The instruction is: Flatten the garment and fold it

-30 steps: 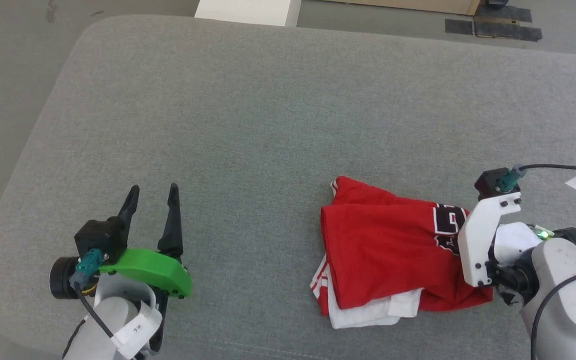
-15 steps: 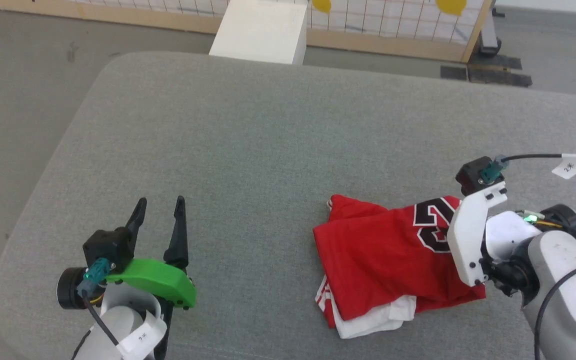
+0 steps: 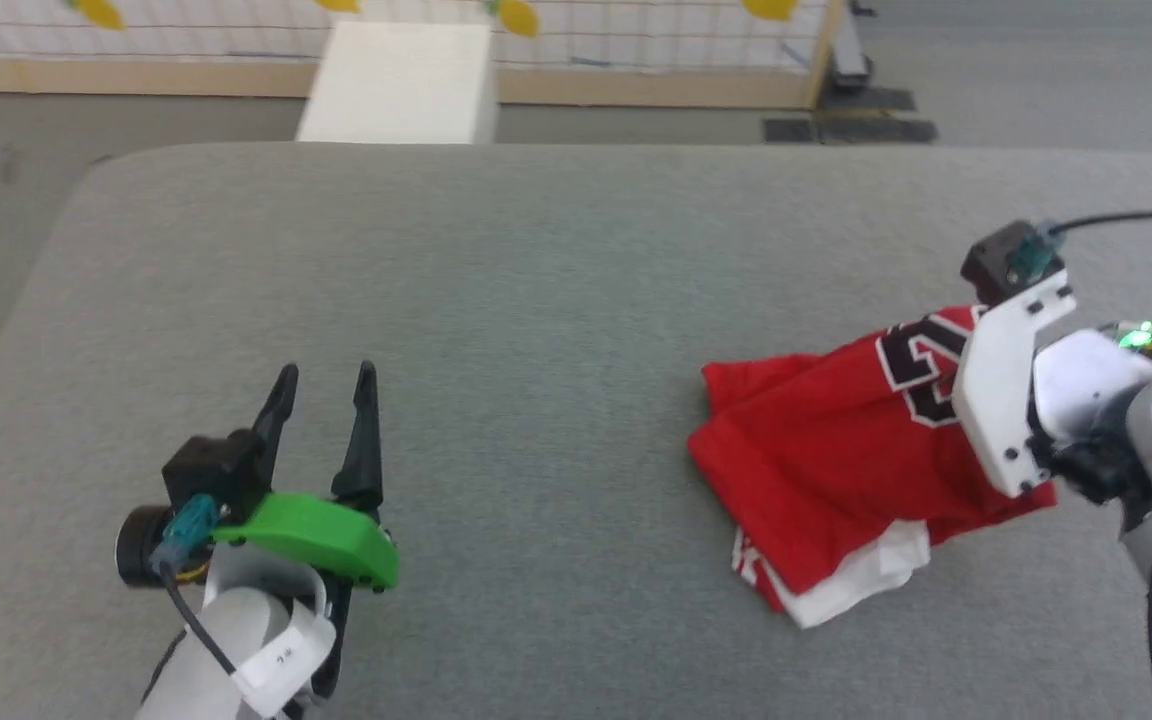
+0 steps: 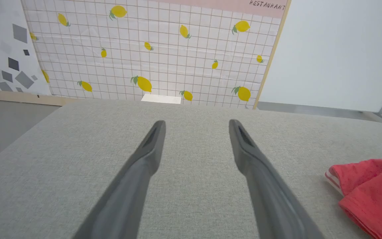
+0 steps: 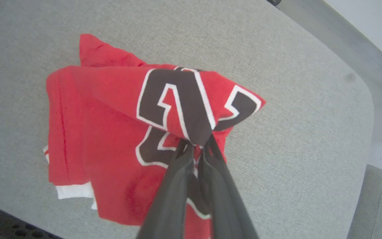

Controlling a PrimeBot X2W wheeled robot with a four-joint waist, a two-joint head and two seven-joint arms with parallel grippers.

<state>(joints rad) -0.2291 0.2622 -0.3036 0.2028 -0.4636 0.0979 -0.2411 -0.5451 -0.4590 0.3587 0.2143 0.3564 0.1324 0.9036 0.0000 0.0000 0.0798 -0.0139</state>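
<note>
Grey padded surface (image 3: 536, 280) fills most of my head view, w/ a lemon-print grid wall (image 4: 164, 49) and a white box (image 3: 396, 85) past its far edge.

Garment (image 3: 836, 470) sits on the right side of the surface, folded into a rough, layered packet. It's red, w/ a big black number outlined in white on the upper layer. A white sleeve edge w/ red stripes pokes out from under the red at the near side.

Right gripper (image 5: 196, 142) has its fingers pressed nearly together, pinching a fold of the garment right at the number. That fold stands up in a peak at the fingertips; the rest of the cloth lies on the surface below and to the left of them.

Left gripper (image 3: 327, 368) is over bare padding on the left, fingers spread w/ nothing between them. It's well apart from the garment, whose red edge I catch at the right of the left wrist view.
</note>
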